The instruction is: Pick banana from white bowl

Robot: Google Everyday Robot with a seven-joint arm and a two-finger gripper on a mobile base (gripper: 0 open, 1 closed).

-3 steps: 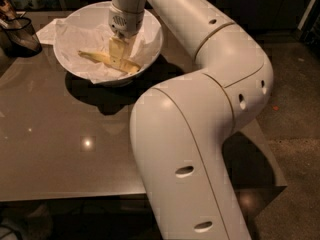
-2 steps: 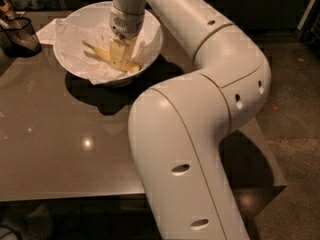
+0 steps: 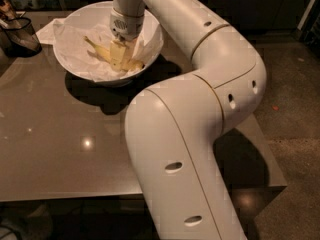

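The white bowl [image 3: 75, 71] stands at the far left of the brown table, lined with crumpled white paper. The pale yellow banana [image 3: 98, 48] lies across the paper inside, its dark stem tip pointing left and slightly raised. My gripper [image 3: 120, 55] reaches straight down into the bowl from the arm's wrist. Its fingers [image 3: 116, 54] straddle the banana's middle and are partly open around it. The banana's right end shows just past the fingers near the bowl's wall.
A dark glass container [image 3: 21, 35] stands left of the bowl at the table's far left. White paper [image 3: 47, 30] lies at the bowl's left side. My bulky white arm [image 3: 200, 134] covers the table's right side; the table's edge [image 3: 272, 176] is at right.
The banana's stem end has tipped upward and its body has shifted slightly under the fingers. The gripper stays low in the bowl, and the arm has shifted a little.
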